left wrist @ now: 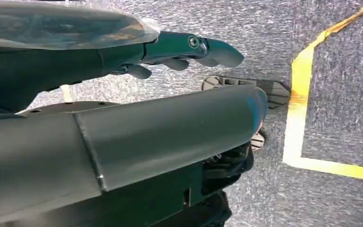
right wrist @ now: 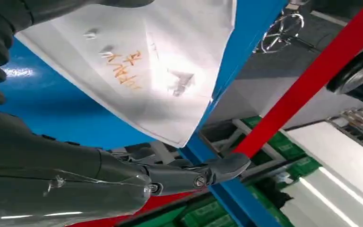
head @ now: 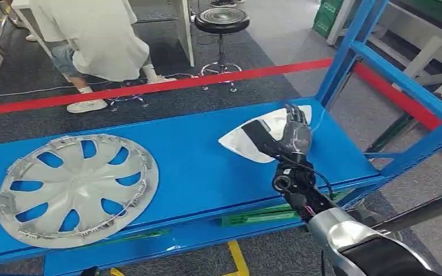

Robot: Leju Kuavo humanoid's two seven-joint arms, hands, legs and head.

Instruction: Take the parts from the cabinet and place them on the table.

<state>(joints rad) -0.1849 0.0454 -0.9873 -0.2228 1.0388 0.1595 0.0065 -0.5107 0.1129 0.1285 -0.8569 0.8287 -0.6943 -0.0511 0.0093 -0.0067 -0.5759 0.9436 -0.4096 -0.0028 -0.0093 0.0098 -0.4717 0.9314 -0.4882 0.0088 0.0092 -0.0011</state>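
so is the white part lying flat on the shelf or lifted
Cannot tell for sure. The white part sits on the blue shelf with the right hand over it; any lift is hidden.

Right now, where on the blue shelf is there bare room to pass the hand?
Bare blue between the wheel cover and the white part, and along the shelf's far edge. Crowded at the right end: the right hand is over the white part.

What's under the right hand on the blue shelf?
The right hand lies over a white triangular plastic part resting on the blue metal shelf. Whether the fingers grip it is hidden by the hand itself.
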